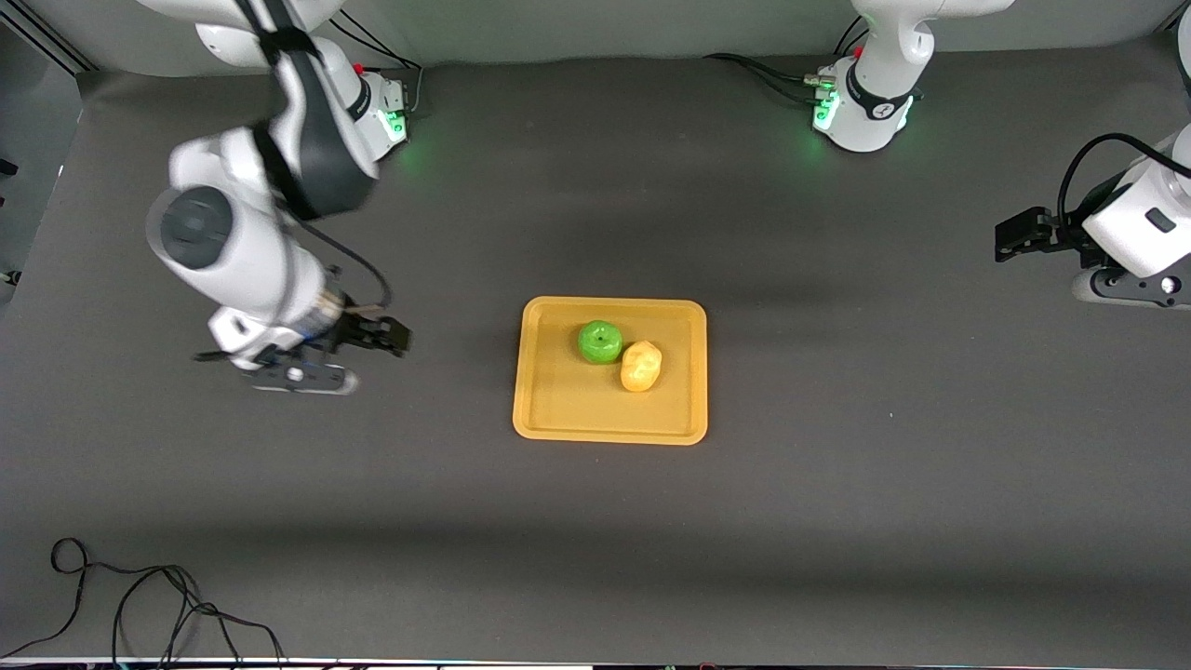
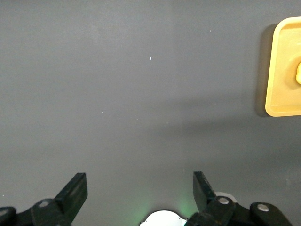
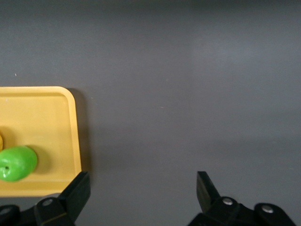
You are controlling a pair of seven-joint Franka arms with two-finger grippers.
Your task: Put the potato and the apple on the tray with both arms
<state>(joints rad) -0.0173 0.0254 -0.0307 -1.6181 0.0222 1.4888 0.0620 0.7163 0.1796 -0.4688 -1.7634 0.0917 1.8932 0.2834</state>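
Risk low | apple (image 1: 600, 341) and potato (image 1: 641, 366) touching on tray (image 1: 558, 409), mid-bench | right hand (image 1: 377, 335) empty, fingers apart, over bare bench | left hand (image 1: 1014, 234) likewise | hazard: round apple may roll if tray gets nudged.

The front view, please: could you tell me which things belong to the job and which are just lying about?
Job: apple and potato, both on the tray; left gripper and right gripper, both open over bare table.
Lying about: black cable at the table's near edge.
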